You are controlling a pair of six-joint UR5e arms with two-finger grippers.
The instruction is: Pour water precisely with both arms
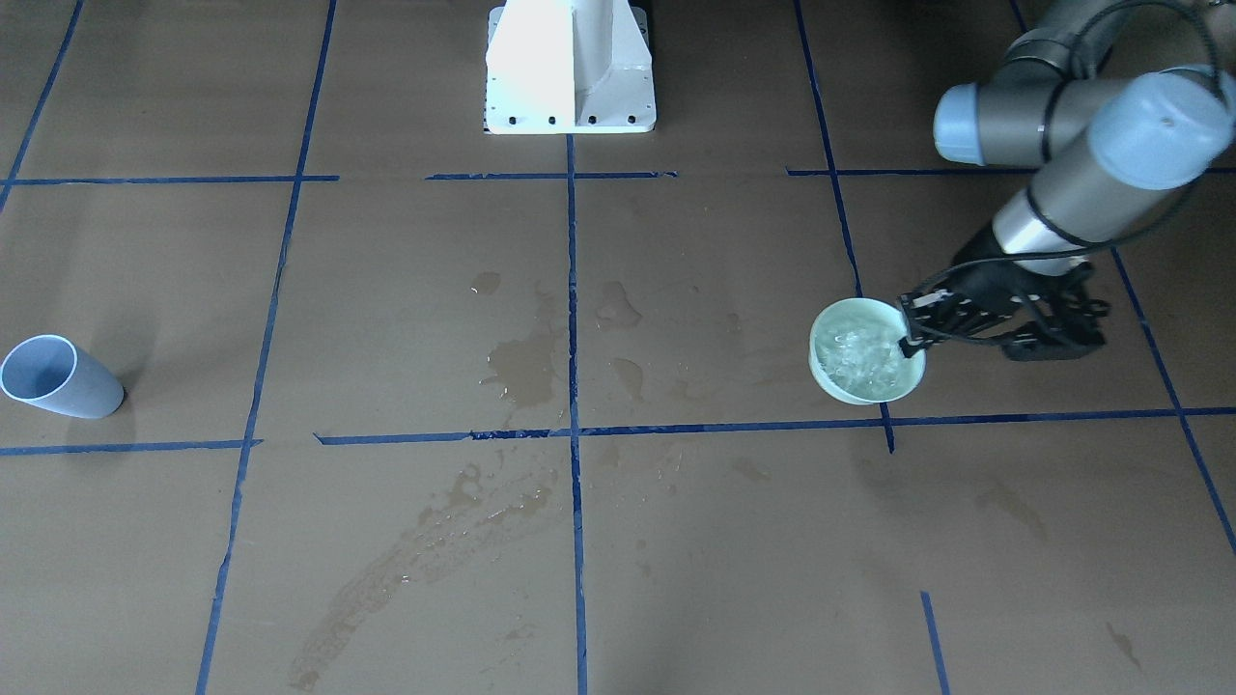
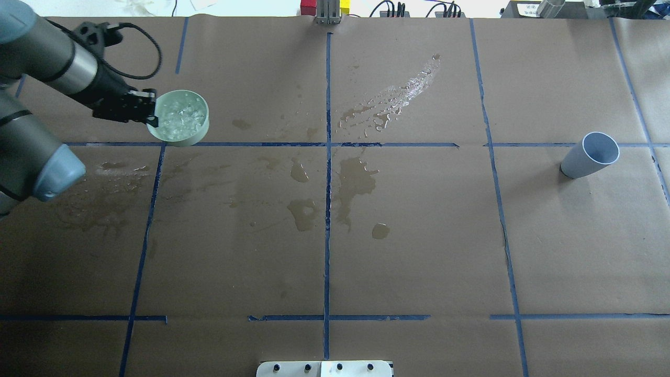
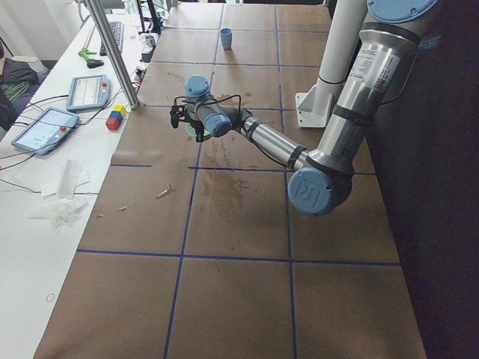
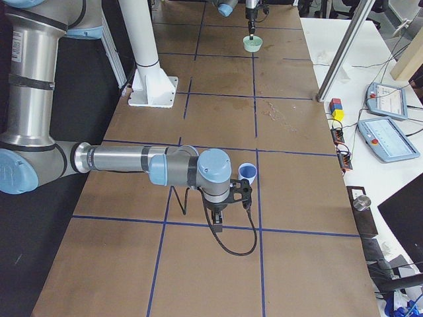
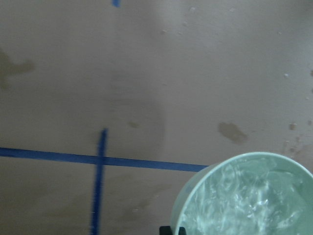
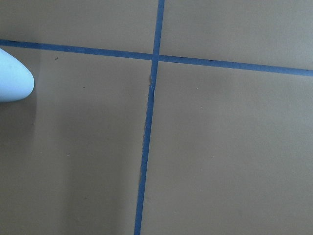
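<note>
Okay, I see left gripper (image 2: pixel 153 116) fingers pinched on green cup (image 2: pixel 186 140) rim, water (image 2: pixel 178 116) rippling inside. Right gripper (image 4: pixel 218 221) near blue cup (image 4: pixel 247 173); can't tell its finger state.

A brown-papered table (image 2: pixel 419 251) is gridded with blue tape lines (image 2: pixel 327 209), and a white bench (image 3: pixel 30 262) holding tablets (image 3: pixel 43 129) stands beside it.

White pedestal (image 1: pixel 570 68), coloured blocks (image 3: pixel 116 117), dark spill blotches (image 2: pixel 356 180)
</note>
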